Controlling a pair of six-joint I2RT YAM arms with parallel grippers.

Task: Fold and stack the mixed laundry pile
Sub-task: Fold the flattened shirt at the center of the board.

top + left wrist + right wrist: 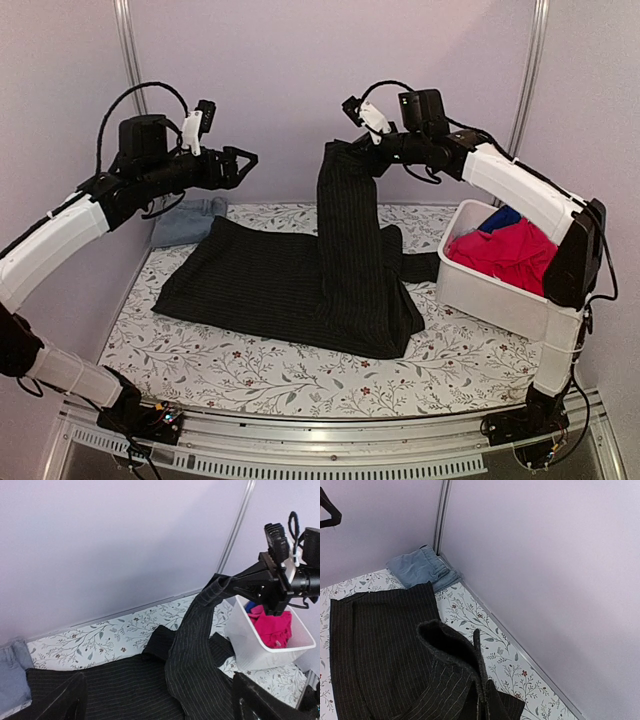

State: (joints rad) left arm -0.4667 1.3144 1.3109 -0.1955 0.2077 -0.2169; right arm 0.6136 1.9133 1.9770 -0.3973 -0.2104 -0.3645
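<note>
The black pinstriped garment (290,285) lies spread across the floral table cover (250,365). My right gripper (352,152) is shut on one end of it and holds that part (348,200) raised high over the back of the table. In the right wrist view my closed fingers show at the bottom centre, pinching the pinstriped cloth (452,680). My left gripper (238,165) is open and empty, in the air above the back left, apart from the garment; its fingers (62,702) stand wide apart. The light blue denim piece (188,220) lies folded in the back left corner. Red-pink cloth (510,255) and royal blue cloth (500,218) lie in the bin.
The white plastic bin (490,295) stands at the right edge of the table, close to the garment's right side. Lilac walls close in the back and both sides. The denim also shows in the right wrist view (422,569), against the corner post.
</note>
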